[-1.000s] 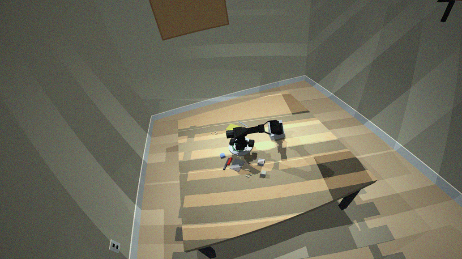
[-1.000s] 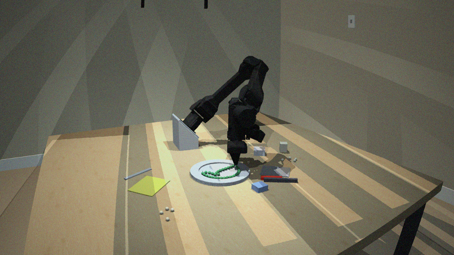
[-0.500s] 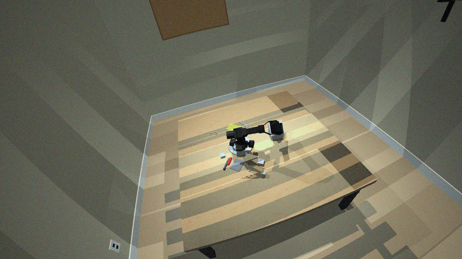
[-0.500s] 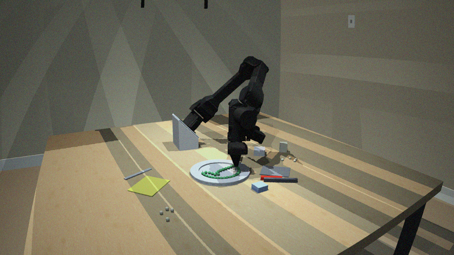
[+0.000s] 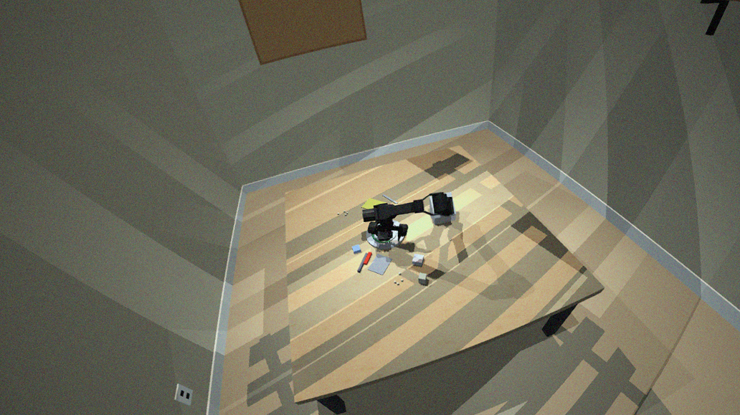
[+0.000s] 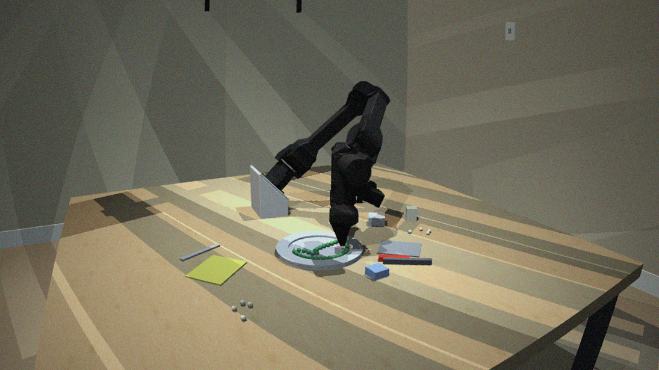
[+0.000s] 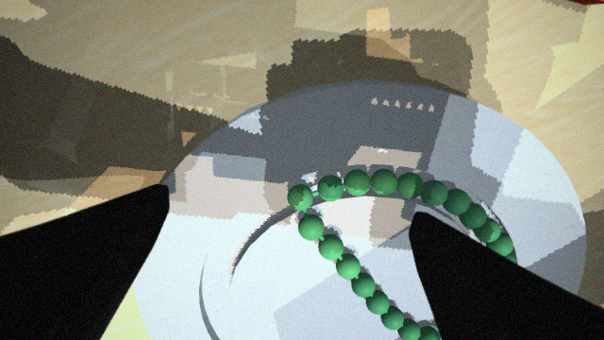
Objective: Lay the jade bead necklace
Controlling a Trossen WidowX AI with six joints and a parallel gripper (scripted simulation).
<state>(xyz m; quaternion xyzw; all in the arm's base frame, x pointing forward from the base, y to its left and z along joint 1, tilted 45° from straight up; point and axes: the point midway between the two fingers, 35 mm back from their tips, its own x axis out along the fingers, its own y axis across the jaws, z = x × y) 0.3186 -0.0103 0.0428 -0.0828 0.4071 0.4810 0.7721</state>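
Note:
The round bead board (image 5: 380,246) (image 6: 283,250) (image 7: 547,212) is pale blue-grey and lies flat. The jade bead necklace (image 6: 328,257) (image 7: 357,182) is green and lies on it. In the wrist view one run of beads curves along the groove at the top and right. At its left end it folds back, and a second run slants down across the inner disc. The groove's left part shows bare. My gripper (image 6: 343,244) (image 7: 293,210) is wide open, low over the board. The folded end lies between the fingers in the wrist view, not gripped. The right finger hides some beads.
A grey-blue square (image 5: 379,265) (image 6: 400,247), a red-and-black tool (image 6: 409,260), a blue block (image 5: 356,248) (image 6: 376,271) and two pale blocks (image 6: 376,219) (image 6: 411,213) are near the board. A yellow-green square (image 6: 215,269), a grey stick (image 6: 199,252) and small loose balls (image 6: 242,303) lie farther off.

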